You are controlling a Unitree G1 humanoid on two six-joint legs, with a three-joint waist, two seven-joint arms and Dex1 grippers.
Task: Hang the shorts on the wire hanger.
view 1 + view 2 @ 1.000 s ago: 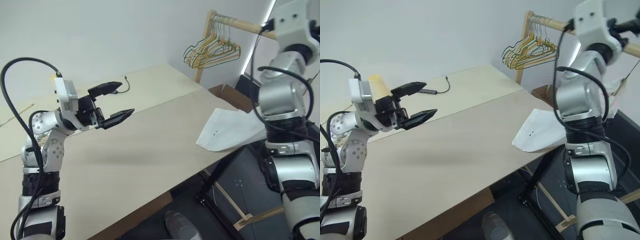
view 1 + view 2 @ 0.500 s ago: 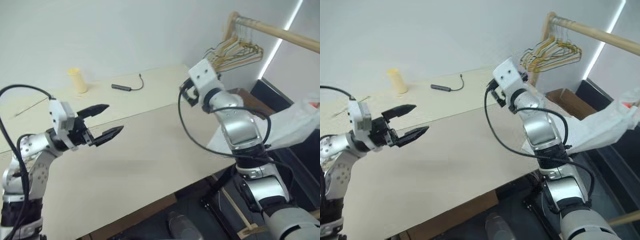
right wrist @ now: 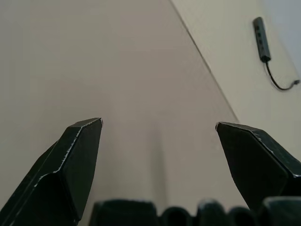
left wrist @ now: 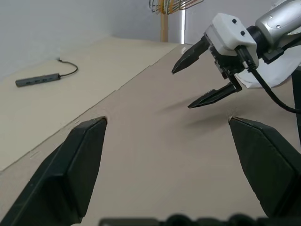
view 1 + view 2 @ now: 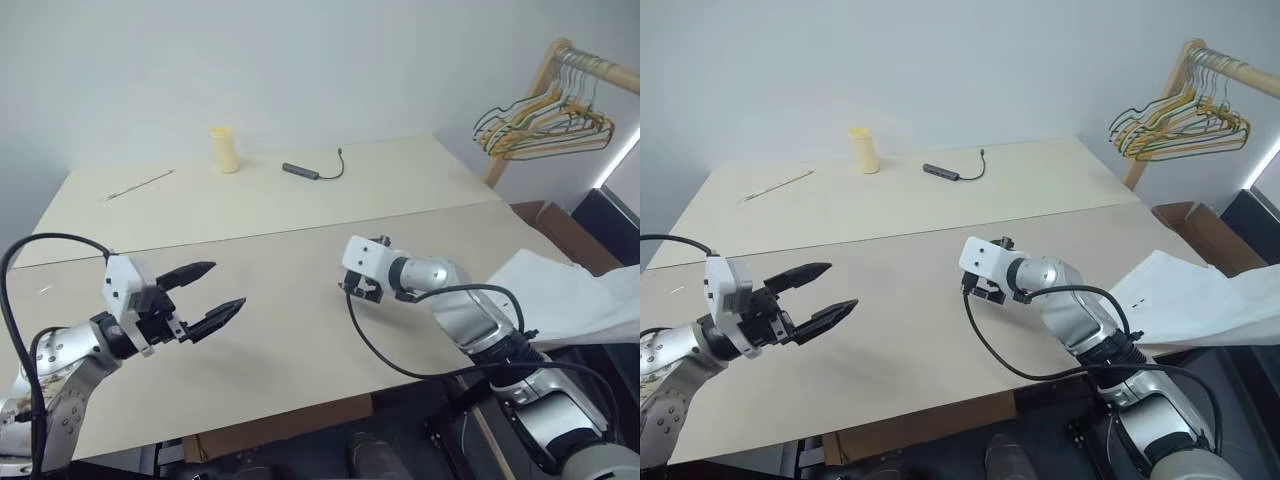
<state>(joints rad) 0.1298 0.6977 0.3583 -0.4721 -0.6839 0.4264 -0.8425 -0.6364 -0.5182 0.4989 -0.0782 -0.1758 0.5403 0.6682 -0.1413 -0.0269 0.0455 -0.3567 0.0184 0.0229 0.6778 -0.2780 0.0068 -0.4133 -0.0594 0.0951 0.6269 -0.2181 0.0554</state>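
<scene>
The white shorts (image 5: 560,296) lie over the table's right edge, partly hanging off it. Wire hangers are in view on the rack. My right gripper (image 4: 182,88) hovers low over the middle of the beige table (image 5: 290,330), open and empty, an arm's reach left of the shorts. It points toward my left gripper (image 5: 228,284). That one is open too, held level above the table's near left part with nothing between its fingers (image 4: 80,165).
A yellow cup (image 5: 224,149), a dark hub with a cable (image 5: 300,171) and a thin straight stick (image 5: 138,184) lie at the table's far side. A wooden rack with bunched coloured hangers (image 5: 545,115) stands at the back right, with a cardboard box (image 5: 548,218) below it.
The camera has swung left. My right arm has come down from beside the rack to low over the table's middle. The left gripper has sunk and drawn back a little. Both stay open.
</scene>
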